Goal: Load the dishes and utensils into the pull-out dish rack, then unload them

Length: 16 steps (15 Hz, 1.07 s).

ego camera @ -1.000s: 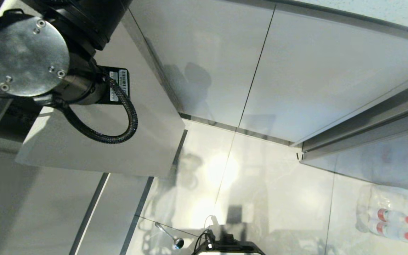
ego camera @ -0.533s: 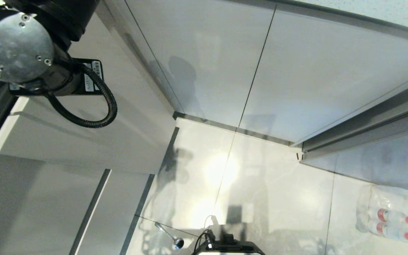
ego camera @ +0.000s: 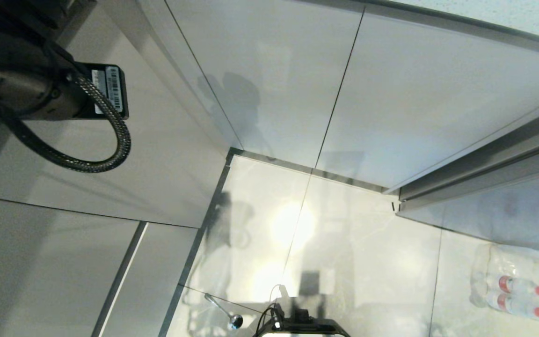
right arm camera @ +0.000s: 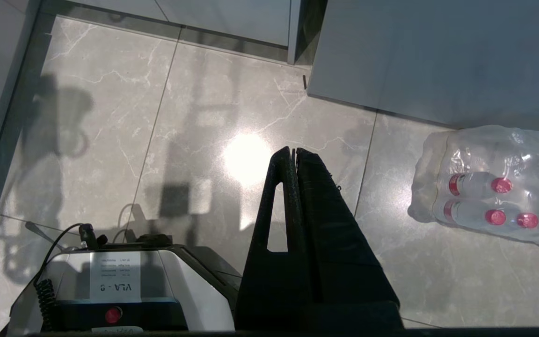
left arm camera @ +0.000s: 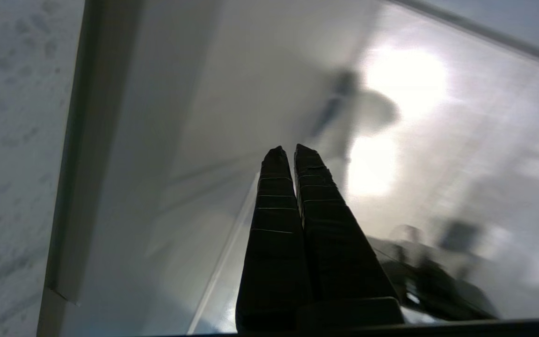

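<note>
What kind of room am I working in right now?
Most likely a fitted kitchen: flat pale cabinet fronts run under a speckled countertop edge, above a glossy marble-look tiled floor. A shrink-wrapped pack of water bottles lies on the floor.

We see only part of the left arm (ego camera: 26,89), cut off at the head view's 10 o'clock corner; its fingers lie outside that view. The robot base (ego camera: 300,325) is clipped at 6 o'clock. The bottle pack (ego camera: 517,290) runs past the edge at 4 o'clock. In the left wrist view everything beyond the fingers (left arm camera: 276,196) is blurred: a dark smear (left arm camera: 339,107) by the glare cannot be identified. The pack (right arm camera: 494,196) is clipped in the right wrist view too.
</note>
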Motion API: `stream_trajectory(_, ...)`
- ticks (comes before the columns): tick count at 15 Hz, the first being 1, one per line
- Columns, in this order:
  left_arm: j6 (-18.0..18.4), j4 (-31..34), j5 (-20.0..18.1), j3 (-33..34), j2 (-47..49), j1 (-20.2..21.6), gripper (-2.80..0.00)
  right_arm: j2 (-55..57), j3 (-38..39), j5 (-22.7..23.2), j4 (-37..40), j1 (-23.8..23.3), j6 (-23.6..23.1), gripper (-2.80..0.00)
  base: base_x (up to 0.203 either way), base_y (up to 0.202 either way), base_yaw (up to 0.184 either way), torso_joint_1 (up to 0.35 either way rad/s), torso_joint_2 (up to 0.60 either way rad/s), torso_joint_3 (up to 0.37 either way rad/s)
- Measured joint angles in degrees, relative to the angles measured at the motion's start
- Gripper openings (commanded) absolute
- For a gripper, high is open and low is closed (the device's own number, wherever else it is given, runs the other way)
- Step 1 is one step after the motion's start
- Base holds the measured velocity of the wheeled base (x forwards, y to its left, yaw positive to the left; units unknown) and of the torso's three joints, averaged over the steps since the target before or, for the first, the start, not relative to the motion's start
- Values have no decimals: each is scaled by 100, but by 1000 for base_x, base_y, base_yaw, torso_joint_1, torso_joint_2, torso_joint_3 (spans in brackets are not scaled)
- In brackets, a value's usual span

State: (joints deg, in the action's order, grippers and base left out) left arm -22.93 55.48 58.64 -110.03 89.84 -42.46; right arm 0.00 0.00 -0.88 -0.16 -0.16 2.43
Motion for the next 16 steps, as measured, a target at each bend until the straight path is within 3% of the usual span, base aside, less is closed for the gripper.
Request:
stream_trajectory(3, 73, -30, -791, 6, -719, -333, -280, 0, 0, 0, 0, 0, 2, -280, 0, 0, 0, 0, 0, 0)
stream_trajectory(5, 258, -66, -1525, 5, -1380, -174, -280, 0, 0, 0, 0, 0, 0, -280, 0, 0, 0, 0, 0, 0)
stream_trajectory(7, 463, -124, -2415, 16, -1976, 565, -280, 0, 0, 0, 0, 0, 1, -280, 0, 0, 0, 0, 0, 0)
stream_trajectory(9, 702, -190, -3578, 138, -2688, 1424, -280, 0, 0, 0, 0, 0, 0, -280, 0, 0, 0, 0, 0, 0)
stream_trajectory(12, 1212, -350, -5128, 672, -3881, 2254, -280, 0, 0, 0, 0, 2, 0, -280, 0, 0, 0, 0, 0, 0)
stream_trajectory(14, 1534, -567, -5831, 1435, -4741, 2782, -280, 0, 0, 0, 0, 0, 2, -280, 0, 0, 0, 0, 0, 0)
stream_trajectory(16, 1815, -735, -6082, 2318, -5503, 3248, -280, 0, 0, 0, 0, 2, 2, -280, 0, 0, 0, 0, 0, 0)
